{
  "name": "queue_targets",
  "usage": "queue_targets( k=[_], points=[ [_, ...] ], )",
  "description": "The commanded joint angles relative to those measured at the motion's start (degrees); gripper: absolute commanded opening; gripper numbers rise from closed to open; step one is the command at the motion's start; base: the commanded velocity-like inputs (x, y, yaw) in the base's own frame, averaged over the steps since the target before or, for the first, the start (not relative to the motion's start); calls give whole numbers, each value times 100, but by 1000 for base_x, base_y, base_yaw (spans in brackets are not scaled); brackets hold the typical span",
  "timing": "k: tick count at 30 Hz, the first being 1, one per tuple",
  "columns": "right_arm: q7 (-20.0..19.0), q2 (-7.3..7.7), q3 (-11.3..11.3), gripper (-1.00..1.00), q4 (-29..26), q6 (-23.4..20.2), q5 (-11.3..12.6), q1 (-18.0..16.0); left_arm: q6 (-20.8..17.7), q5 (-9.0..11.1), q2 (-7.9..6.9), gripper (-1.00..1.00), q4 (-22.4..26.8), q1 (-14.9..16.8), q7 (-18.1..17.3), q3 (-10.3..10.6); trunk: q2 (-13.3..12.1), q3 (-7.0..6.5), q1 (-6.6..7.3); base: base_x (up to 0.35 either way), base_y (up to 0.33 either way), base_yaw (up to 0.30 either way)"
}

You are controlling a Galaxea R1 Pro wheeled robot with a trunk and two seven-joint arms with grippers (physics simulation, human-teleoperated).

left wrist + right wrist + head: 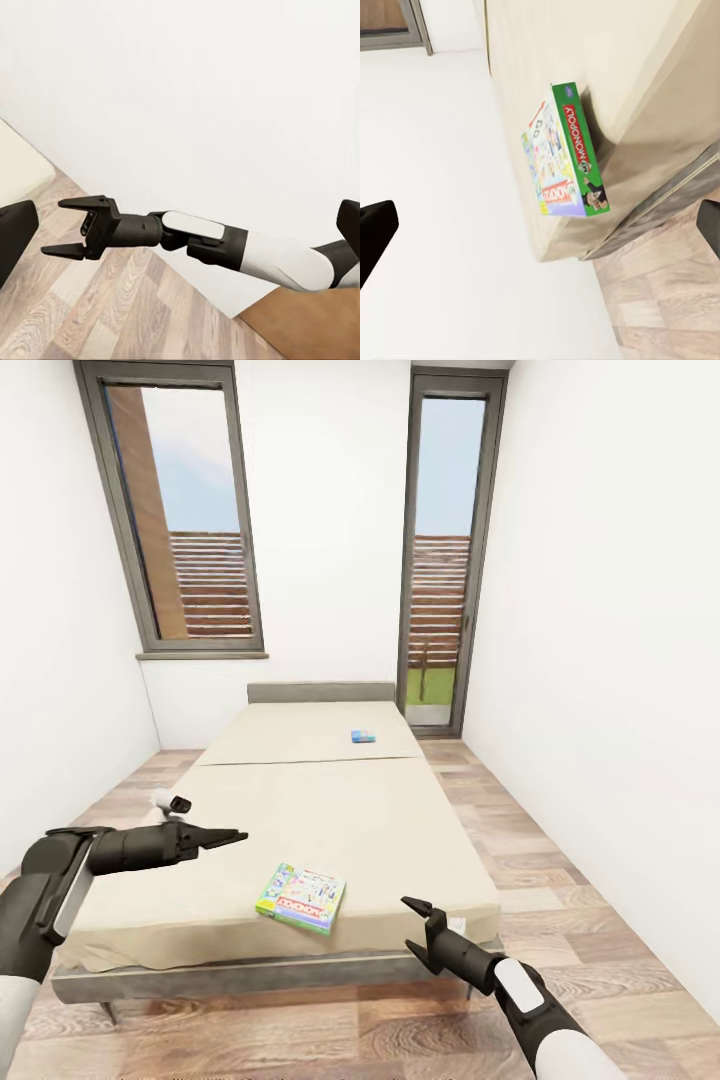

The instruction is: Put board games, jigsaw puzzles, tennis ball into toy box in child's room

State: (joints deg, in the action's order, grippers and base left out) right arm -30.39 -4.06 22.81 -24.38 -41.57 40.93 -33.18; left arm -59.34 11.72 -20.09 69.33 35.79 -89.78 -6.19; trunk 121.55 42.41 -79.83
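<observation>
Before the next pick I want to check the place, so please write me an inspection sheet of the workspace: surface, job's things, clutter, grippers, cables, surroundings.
Surface: bed, cream mattress in two sections, low grey headboard at the far end.
Job's things: green Monopoly box lying flat near the foot edge; small blue box on the far section.
Clutter: nothing seen.
Grippers: left gripper over the bed's left side, open, holding nothing; right gripper open, empty, off the foot corner near the Monopoly box.
Cables: nothing seen.
Surroundings: white walls, wood-plank floor, two tall grey-framed windows behind the bed.
</observation>
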Motion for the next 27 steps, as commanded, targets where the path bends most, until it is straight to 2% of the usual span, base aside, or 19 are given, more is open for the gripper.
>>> queue_targets(
  k=[1,20,27],
  points=[
    [-1,-4,40,100,-4,-39,-5,-4,-61,3,-3,100,9,1,-22,9,3,6,2,-114,92,0],
    [6,35,39,100,-5,-8,-32,-4,-38,23,-5,100,31,-23,-22,4,3,6,2,-26,73,0],
    [1,-7,39,100,-5,215,-31,-4,-34,23,-4,100,28,-28,-22,4,3,6,2,0,142,0]
  ],
)
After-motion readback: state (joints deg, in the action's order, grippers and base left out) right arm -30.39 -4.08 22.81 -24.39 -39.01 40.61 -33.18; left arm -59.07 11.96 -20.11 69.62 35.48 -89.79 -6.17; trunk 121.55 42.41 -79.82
